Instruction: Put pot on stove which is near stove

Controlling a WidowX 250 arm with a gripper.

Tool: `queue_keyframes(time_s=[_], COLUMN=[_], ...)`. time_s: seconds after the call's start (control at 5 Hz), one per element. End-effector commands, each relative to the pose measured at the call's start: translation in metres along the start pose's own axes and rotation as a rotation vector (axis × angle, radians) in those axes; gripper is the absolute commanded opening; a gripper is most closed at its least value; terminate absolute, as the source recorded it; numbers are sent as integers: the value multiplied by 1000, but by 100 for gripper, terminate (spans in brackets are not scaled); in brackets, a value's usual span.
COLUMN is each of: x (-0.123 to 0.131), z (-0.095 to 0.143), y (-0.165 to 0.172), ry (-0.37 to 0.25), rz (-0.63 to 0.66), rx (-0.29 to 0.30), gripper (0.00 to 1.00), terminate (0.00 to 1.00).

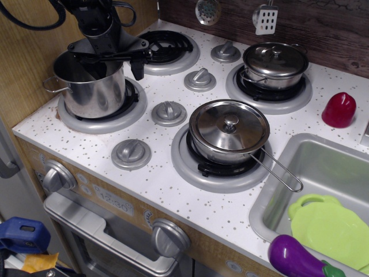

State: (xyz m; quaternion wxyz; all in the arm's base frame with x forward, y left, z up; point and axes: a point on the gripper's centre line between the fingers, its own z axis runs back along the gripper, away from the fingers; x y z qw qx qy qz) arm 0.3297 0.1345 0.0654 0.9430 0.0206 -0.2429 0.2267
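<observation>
The tall lidless steel pot [92, 92] stands upright on the front-left stove [128, 113], a burner with a wide grey ring. My gripper [112, 68] hangs over the pot's right rim with its jaws spread. One finger [86, 70] reaches down inside the pot and the other finger [137, 68] is outside, to the right of the pot wall. Neither finger visibly presses on the wall. A second burner of the same kind [173, 49] lies behind, with nothing on it.
A lidded long-handled saucepan [229, 130] sits on the front-right burner and a shallow lidded pot [275, 62] on the back-right one. Grey knobs [169, 112] lie between the burners. A red object [339, 109], a sink [323, 173] with a green plate and an eggplant [294, 259] are on the right.
</observation>
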Motion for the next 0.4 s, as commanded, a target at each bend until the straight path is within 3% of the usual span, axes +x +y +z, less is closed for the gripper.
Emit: queue_keyframes(time_s=[0.0,0.2], x=[13,13], z=[8,8], y=[1,1], ry=[-45,-45], rz=[1,1], rx=[0,0], gripper=[100,100], terminate=[0,100])
